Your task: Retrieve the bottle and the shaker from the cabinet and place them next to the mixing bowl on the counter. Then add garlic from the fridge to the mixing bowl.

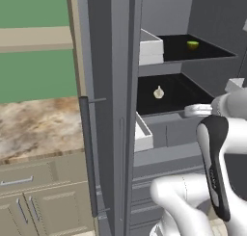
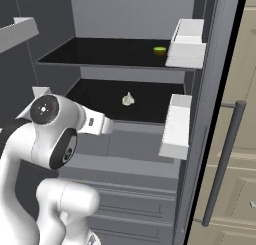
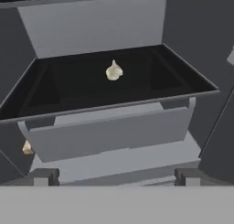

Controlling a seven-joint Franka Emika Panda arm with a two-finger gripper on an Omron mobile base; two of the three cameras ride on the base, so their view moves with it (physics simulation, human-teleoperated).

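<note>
The garlic (image 3: 114, 71) sits alone on the fridge's (image 1: 113, 110) lower dark shelf (image 3: 183, 81). The gripper (image 3: 114, 176) faces it, jaws spread wide and empty. The bulb is probably light, firm and rounded, so grasp across its widest part, below the tip.

A whitish-cream garlic (image 3: 114, 71) is seen on a glossy black shelf (image 3: 68, 88) just ahead of the gripper (image 3: 116, 176). The fridge (image 1: 111, 85) is dark grey, its door bins (image 2: 186, 44) white, and the counter (image 1: 38, 126) beige-brown marbled.
</note>
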